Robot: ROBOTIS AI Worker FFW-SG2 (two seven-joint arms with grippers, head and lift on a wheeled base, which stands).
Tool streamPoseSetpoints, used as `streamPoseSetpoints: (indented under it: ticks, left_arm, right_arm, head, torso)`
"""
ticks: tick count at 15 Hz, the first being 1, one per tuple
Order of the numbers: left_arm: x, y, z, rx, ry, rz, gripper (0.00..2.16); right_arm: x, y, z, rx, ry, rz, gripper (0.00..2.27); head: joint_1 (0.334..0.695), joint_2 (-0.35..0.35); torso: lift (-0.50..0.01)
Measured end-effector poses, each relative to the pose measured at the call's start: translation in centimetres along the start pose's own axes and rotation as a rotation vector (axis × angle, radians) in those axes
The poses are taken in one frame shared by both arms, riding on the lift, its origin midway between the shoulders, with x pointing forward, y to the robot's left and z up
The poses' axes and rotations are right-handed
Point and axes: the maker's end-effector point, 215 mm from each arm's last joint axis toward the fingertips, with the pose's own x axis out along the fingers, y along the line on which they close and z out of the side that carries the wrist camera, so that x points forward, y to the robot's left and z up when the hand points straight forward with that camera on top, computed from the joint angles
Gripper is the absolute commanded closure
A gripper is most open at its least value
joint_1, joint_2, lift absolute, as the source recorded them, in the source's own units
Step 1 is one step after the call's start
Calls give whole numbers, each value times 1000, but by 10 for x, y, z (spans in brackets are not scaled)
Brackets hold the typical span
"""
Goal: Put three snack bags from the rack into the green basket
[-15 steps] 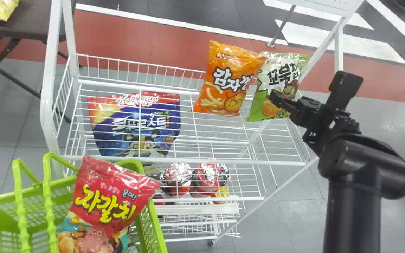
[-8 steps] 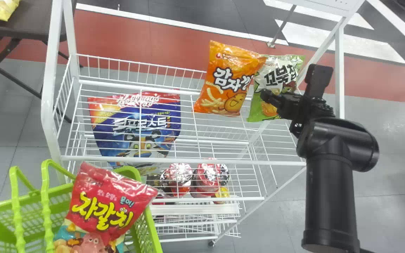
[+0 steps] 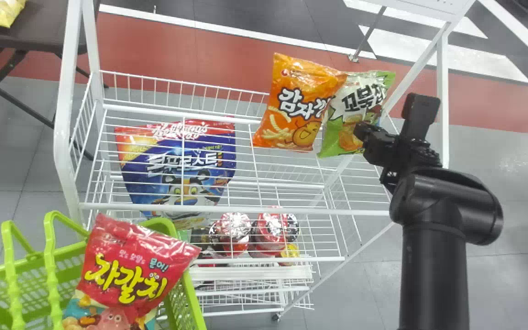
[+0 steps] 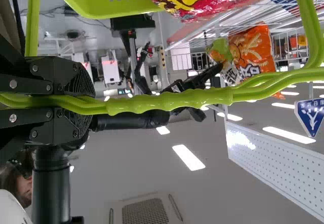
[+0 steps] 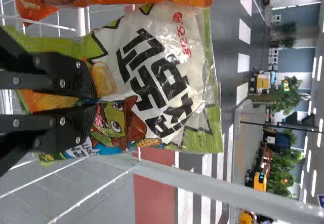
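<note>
Pinching the crinkly green-and-white bag, the right gripper is at the right part of the white wire rack, its jaws closed on a fold of the film. That bag is upright and tilted at the rack, its glossy face puffed and creased. Just beside it, toward the rack's middle, an orange bag leans too, smooth and plump, overlapping its neighbour's edge (so I count two snack bags at the rack). In the rack's left part sits one broad, flat-faced blue pouch, thin straight wires crossing over it. Lower in the rack I make out at least three round packs, shiny with clear wrap; the wires hide the exact number.

Near the rack's front left corner is the green basket, moulded plastic with small slots in its walls. One red bag is visible in it, standing slanted with its crimped top above the rim. The basket has two handles, ribbed with rounded bumps (they look made for human fingers), and the left gripper has its jaws closed around both. Left of the rack, a dark, flat table bears one wrinkled yellow bag.
</note>
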Motion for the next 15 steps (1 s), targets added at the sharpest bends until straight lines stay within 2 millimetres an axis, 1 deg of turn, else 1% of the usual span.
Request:
streamPoseSetpoints:
  ticks: [2, 4, 6, 7, 9, 11, 13, 15]
  left_arm:
    - [0, -1, -2, 1, 2, 1, 2148]
    - [0, -2, -3, 1, 3, 2, 2148]
    - [1, -2, -4, 1, 6, 1, 2148]
    - [1, -2, -5, 0, 7, 1, 2148]
    - [1, -3, -5, 2, 7, 2, 2148]
    - [0, -3, -5, 4, 7, 2, 2148]
    - [1, -3, -5, 5, 8, 1, 2148]
    - [2, -4, -4, 7, 9, 0, 2148]
  right_arm:
    - [-16, -12, 7, 12, -22, -34, 2256]
    - [-34, -18, 14, 42, -47, -51, 2253]
    - [-52, -17, 20, 79, -59, -36, 2256]
    - [-61, -13, 18, 99, -54, -20, 2256]
    - [-87, 6, 14, 135, -53, 33, 2256]
    - [-117, 33, 13, 158, -57, 94, 2256]
    - [-150, 63, 11, 178, -34, 170, 2256]
    - [-189, 107, 0, 192, 26, 287, 2256]
  head:
    - [695, -350]
    - [695, -350]
    - [695, -350]
    - [695, -350]
    - [695, -350]
    - [695, -350]
    - [695, -350]
    - [695, -350]
  torso:
    - [0]
    - [0]
    - [0]
    - [0]
    - [0]
    - [0]
    - [0]
    - [0]
